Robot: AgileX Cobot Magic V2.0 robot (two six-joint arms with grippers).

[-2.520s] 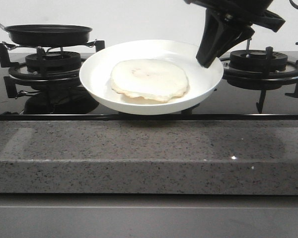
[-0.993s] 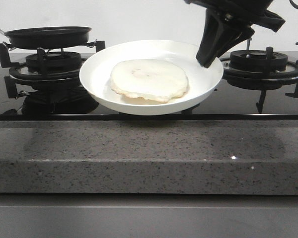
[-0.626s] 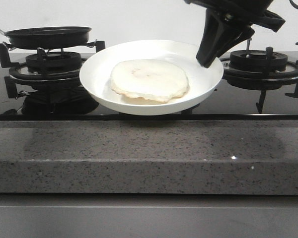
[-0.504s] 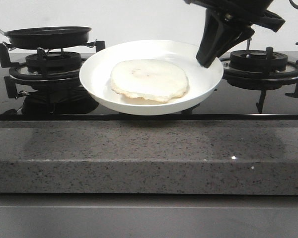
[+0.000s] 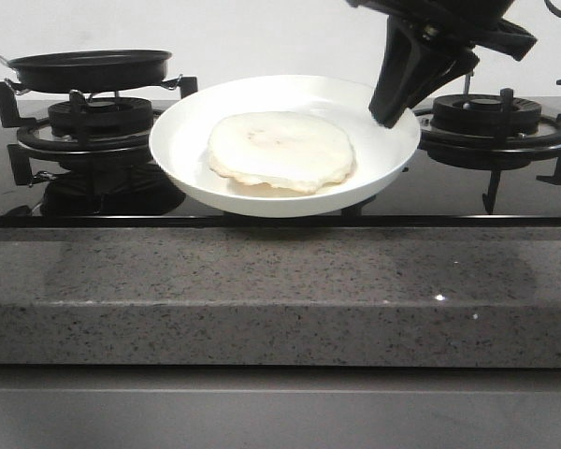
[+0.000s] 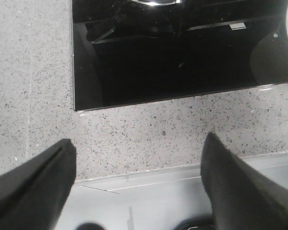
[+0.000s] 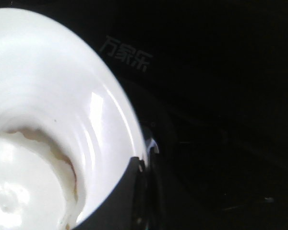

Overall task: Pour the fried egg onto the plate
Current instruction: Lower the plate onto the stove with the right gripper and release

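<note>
The white plate (image 5: pixel 178 140) is over the middle of the hob, between the two burners. The fried egg (image 5: pixel 280 148) lies flat in it, pale cream side up, no yolk showing. My right gripper (image 5: pixel 393 108) is shut on the plate's right rim. In the right wrist view one dark finger (image 7: pixel 120 201) lies over the rim of the plate (image 7: pixel 48 76), with the egg (image 7: pixel 19 191) inside. My left gripper (image 6: pixel 139 140) is open and empty above the speckled counter's front edge; it is out of the front view.
The black frying pan (image 5: pixel 92 67) sits empty on the left burner (image 5: pixel 84 126). The right burner (image 5: pixel 491 122) stands behind my right gripper. A grey speckled counter (image 5: pixel 280 290) runs along the front of the black glass hob (image 6: pixel 182 62).
The frying pan sank slightly onto the left burner early on. Over the last second the plate, egg and right gripper have stayed still.
</note>
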